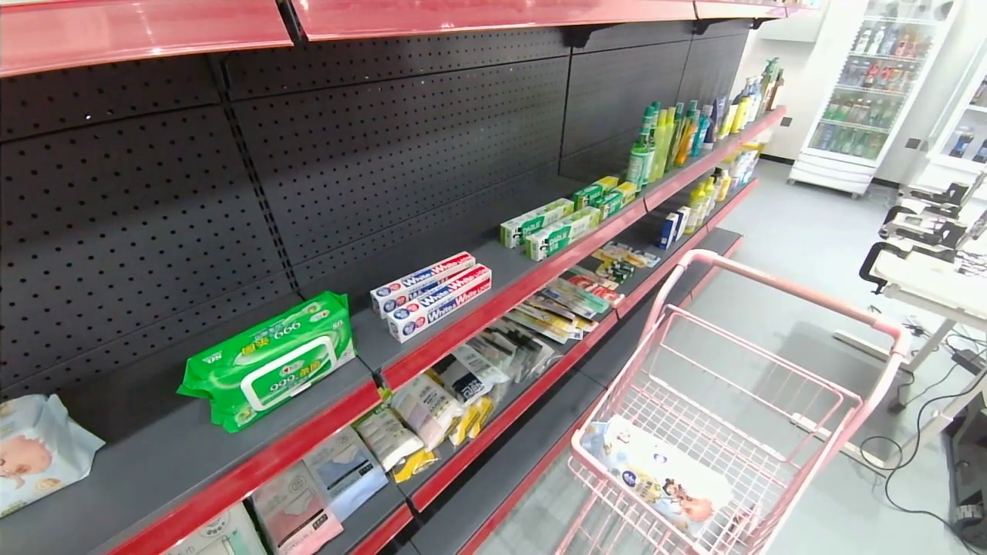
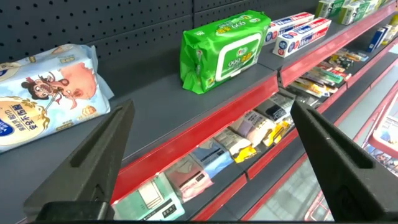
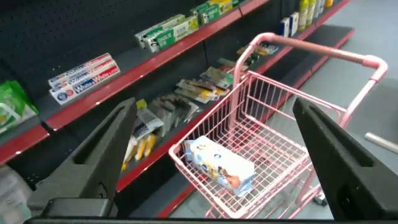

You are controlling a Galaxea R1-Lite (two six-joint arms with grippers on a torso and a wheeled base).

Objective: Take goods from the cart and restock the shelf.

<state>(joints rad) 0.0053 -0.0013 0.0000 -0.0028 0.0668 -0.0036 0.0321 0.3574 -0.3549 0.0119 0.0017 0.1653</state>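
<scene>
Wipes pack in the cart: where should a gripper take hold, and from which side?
Pinch the wipes pack across its short width, mid-length, coming straight down into the open cart. It lies flat on the basket floor, and the wire walls likely block any sideways approach.

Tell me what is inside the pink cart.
One cartoon-printed soft pack lies flat on the wire floor of the pink cart, at the end opposite its handle. Anything beneath the pack is covered.

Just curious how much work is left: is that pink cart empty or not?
Not empty. One pale pack lies flat on the wire floor of the cart, near one corner; the rest of the basket is bare.
</scene>
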